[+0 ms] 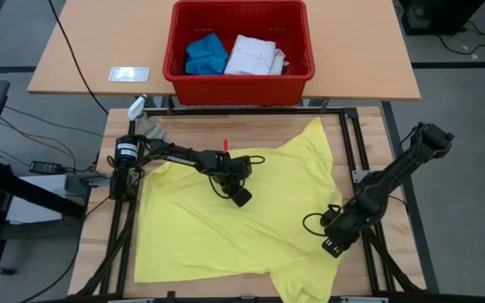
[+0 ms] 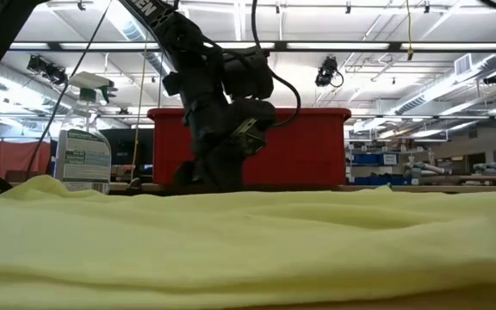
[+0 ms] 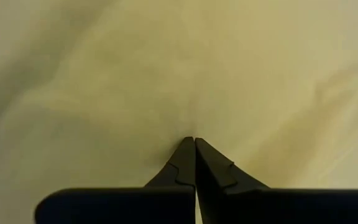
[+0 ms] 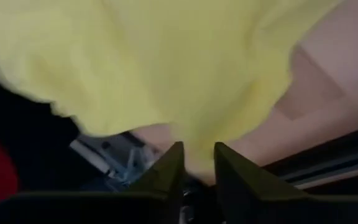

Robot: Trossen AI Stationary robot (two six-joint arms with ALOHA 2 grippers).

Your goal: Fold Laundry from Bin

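A bright yellow T-shirt (image 1: 251, 227) lies spread over the near table, rumpled in the low view (image 2: 248, 241). My left gripper (image 1: 241, 198) stands on its middle, fingers shut, tips (image 3: 194, 142) at the cloth. My right gripper (image 1: 333, 244) hovers over the shirt's right near edge, open; yellow cloth (image 4: 194, 146) shows in the gap between its fingers. The red bin (image 1: 238, 84) stands on the far table and holds a blue piece (image 1: 205, 55) and a white shirt (image 1: 255, 55). My left gripper meets the middle of the shirt's body (image 3: 191, 124) from above, slanting down, with shut fingertips. A faint crease runs off from the tips. The cloth around them lies flat on the table. My right gripper: whether its fingers touch the cloth between them, I cannot tell.
A black frame (image 1: 352, 143) runs round the near table. A white-labelled bottle (image 2: 83, 159) stands at its far left. A white card (image 1: 129, 74) lies on the far table left of the bin. Bare wood (image 1: 390, 143) shows on the right.
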